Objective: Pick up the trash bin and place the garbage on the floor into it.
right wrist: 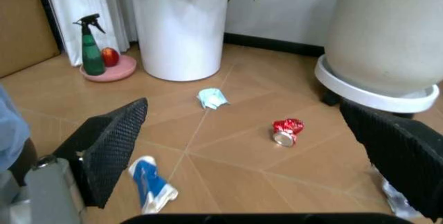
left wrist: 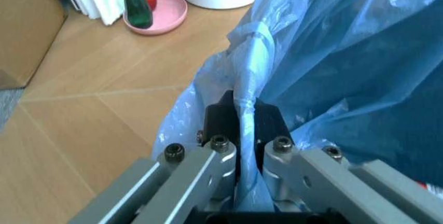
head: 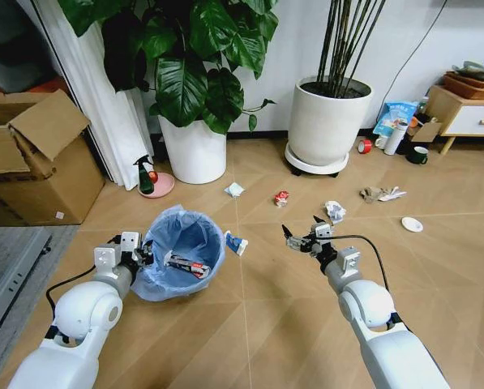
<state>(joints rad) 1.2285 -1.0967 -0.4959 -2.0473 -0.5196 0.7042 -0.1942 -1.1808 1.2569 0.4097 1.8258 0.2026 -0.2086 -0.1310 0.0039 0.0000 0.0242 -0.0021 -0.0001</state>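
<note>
While left gripper (left wrist: pixel 242 130) pinches trash bin (head: pixel 179 253), right gripper (head: pixel 303 232) gapes.

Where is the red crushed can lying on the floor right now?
In the head view the red can lies on the floor ahead of the right gripper, between the two white plant pots.

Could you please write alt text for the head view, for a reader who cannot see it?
The left gripper grips the rim of the trash bin, which holds a wrapper; the right gripper hangs open over the floor. Garbage lies scattered beyond, including a red can and crumpled white paper.
</note>
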